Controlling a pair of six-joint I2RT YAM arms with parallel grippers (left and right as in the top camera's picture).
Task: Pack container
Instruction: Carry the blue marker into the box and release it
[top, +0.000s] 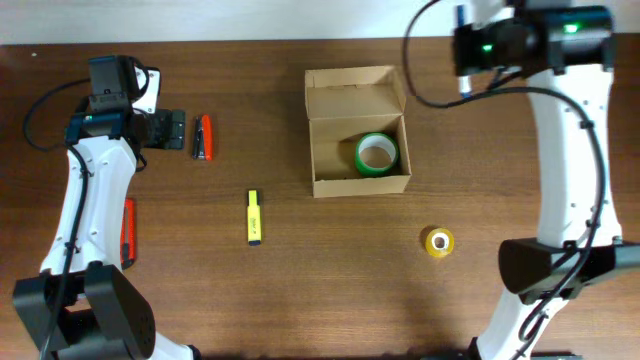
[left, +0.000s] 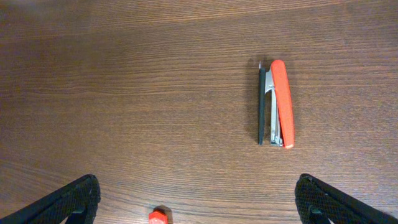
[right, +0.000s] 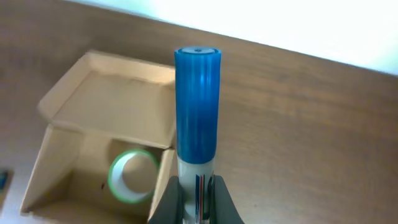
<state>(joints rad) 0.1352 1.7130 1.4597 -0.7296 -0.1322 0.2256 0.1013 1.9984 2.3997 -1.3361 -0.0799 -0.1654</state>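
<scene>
Container (top: 355, 92) open, only green tape roll (top: 376, 153) inside. Right tool (right: 198, 200) grips blue-capped marker (right: 197, 106) near it; left tool (left: 198, 202) hangs open, empty, near stapler (left: 278, 102). Highlighter (top: 254, 217), yellow tape roll (top: 438, 241) unpacked.

Wooden table (top: 300, 300) with open cardboard container (top: 355, 98), red stapler (top: 203, 138), yellow highlighter (top: 254, 217), yellow tape roll (top: 438, 242), red tool (top: 128, 230).

No legible text; print on yellow highlighter (top: 254, 218) and marker (right: 198, 106) too small.
</scene>
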